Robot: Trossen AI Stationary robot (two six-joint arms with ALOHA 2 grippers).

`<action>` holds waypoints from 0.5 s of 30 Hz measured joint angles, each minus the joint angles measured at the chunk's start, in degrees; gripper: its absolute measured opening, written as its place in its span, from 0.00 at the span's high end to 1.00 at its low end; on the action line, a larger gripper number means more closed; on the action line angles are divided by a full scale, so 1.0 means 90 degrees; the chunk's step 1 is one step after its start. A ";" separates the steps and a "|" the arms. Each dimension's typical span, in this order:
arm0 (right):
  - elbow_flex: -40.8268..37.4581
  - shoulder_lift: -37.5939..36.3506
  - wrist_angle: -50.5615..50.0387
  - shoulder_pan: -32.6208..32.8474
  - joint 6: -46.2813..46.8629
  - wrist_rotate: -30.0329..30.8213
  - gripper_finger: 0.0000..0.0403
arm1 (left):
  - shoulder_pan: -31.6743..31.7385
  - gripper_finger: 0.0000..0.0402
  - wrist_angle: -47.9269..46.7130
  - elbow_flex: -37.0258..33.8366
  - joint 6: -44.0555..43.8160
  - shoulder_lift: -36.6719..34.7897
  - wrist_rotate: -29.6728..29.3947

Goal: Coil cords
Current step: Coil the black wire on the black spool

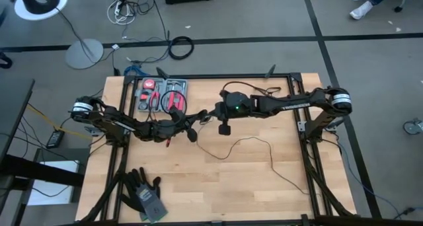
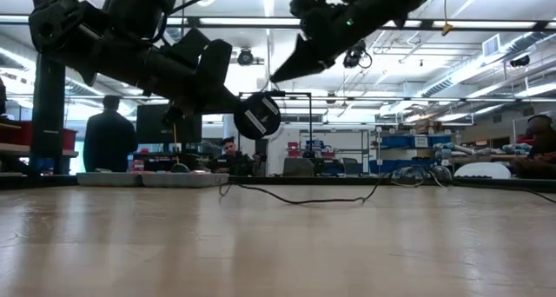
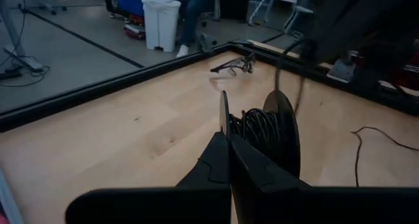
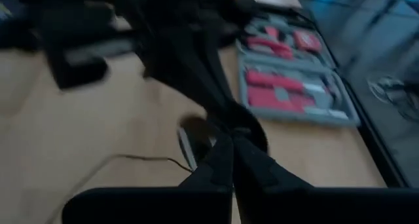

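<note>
Two grippers meet mid-table: your left gripper (image 1: 187,128) pinches the spool (image 3: 265,129) (cord wound on), right gripper (image 1: 206,115) closed on its cord (image 1: 254,141); front middle open.

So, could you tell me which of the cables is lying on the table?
The thin black cord, trailing loose across the table; the thicker black ring and the white bundle lie on the floor beyond it.
</note>
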 joint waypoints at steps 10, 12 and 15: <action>-0.1705 -0.0117 0.1527 -0.0296 0.1053 0.0210 1.00 | -0.0200 1.00 0.0496 -0.0003 0.0180 0.0002 0.0004; -0.2086 -0.0117 0.2315 -0.0297 0.1177 0.0073 0.99 | -0.0199 1.00 0.0628 -0.0003 0.0180 0.0002 -0.0002; -0.2493 0.0043 0.3368 -0.0288 0.1403 -0.0078 0.96 | -0.0200 1.00 0.0870 -0.0005 0.0218 0.0002 -0.0045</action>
